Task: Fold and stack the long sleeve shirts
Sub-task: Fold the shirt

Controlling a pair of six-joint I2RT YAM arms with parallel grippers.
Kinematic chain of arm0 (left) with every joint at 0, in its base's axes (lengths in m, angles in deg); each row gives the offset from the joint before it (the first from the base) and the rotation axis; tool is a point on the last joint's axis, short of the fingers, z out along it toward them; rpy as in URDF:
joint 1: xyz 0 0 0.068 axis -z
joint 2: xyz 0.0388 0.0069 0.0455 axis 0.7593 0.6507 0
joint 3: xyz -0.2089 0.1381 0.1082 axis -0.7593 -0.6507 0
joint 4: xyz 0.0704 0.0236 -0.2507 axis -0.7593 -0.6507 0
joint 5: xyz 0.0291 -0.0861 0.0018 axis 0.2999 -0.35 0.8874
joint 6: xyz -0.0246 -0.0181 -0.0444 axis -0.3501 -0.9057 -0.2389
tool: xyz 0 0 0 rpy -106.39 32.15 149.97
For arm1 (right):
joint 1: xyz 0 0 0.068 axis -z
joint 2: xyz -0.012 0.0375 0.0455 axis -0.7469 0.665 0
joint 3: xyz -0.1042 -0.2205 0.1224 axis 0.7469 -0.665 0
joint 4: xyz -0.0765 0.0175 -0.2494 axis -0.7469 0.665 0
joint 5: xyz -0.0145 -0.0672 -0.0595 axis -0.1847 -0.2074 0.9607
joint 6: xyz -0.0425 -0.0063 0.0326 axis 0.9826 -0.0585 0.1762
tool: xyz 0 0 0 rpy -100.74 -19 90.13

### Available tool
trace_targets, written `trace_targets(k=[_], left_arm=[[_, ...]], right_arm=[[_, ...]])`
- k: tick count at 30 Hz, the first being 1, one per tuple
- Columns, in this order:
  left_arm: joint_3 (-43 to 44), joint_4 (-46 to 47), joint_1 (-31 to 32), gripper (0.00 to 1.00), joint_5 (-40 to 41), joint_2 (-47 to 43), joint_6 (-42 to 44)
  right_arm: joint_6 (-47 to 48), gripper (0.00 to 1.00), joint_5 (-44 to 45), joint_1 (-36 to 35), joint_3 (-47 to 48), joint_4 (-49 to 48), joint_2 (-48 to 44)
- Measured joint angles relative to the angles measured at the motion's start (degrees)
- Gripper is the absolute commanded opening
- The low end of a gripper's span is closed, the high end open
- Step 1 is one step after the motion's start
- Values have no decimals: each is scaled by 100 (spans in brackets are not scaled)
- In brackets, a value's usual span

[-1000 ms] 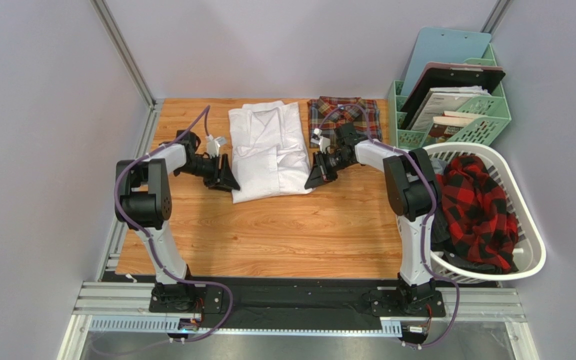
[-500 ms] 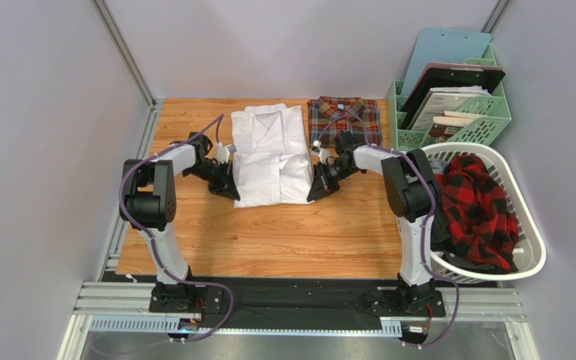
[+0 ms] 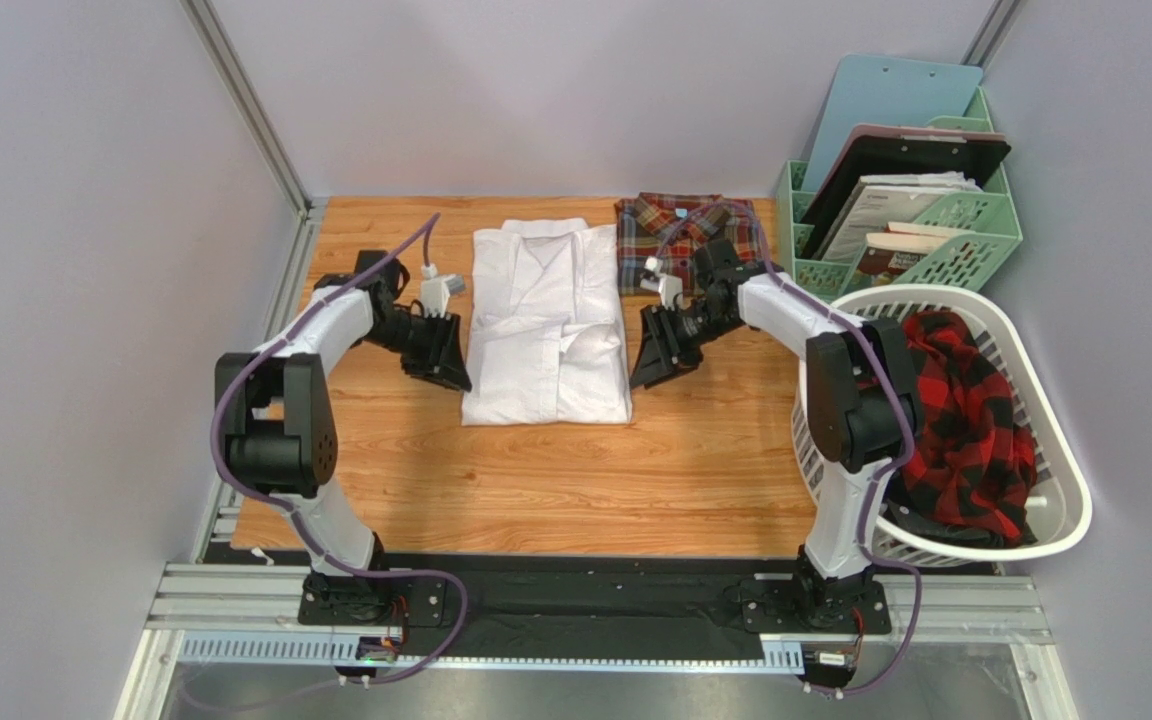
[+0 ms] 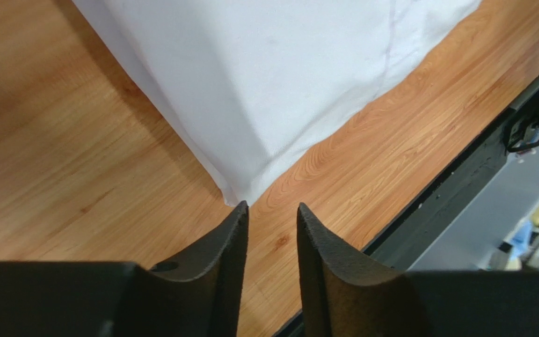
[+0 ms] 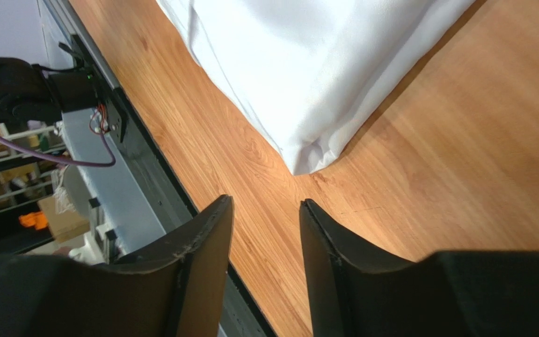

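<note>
The white shirt [image 3: 549, 318] lies folded into a tall rectangle at the table's back middle, collar at the far end. The plaid shirt [image 3: 687, 233] lies folded just right of it at the back. My left gripper [image 3: 450, 360] moves above the white shirt's near left corner, jaws a little apart and empty; in the left wrist view that corner [image 4: 251, 184] lies just ahead of my fingertips [image 4: 272, 208]. My right gripper [image 3: 648, 360] moves above the near right corner, jaws apart and empty; the corner [image 5: 306, 156] lies ahead of its tips [image 5: 265, 203].
A white laundry basket [image 3: 1048, 450] with a red and black plaid garment [image 3: 965, 420] stands at the right edge. A green rack [image 3: 973, 240] with clipboards and papers stands at the back right. Bare wooden table [image 3: 537, 480] lies toward me.
Both grippers moved up a little near the white shirt's near corners, and the shirt is about the same size and shape now. Both grippers now move above its near corners, apart from the cloth.
</note>
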Motion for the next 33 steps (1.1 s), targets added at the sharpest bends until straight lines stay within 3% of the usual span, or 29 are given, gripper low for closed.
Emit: trace_targets(k=[1, 7, 16, 22, 29, 33], left_arm=[[72, -11, -2, 46, -4, -177, 70], [566, 393, -2, 49, -391, -424, 76], [675, 721, -2, 49, -503, -149, -90], [890, 800, -2, 50, -511, 136, -107], [986, 949, -2, 47, -636, 407, -203], [815, 1113, -2, 45, -820, 420, -376]], right_arm=[[31, 33, 52, 28, 114, 39, -107], [-210, 21, 177, -44, 852, -503, -160], [-654, 20, 411, -739, 2022, -1095, 1327], [-861, 23, 640, -780, 3069, -1207, 2308], [-1440, 22, 800, -656, 3683, -1718, 2732], [-1537, 28, 986, -592, 3679, -1781, 2879]])
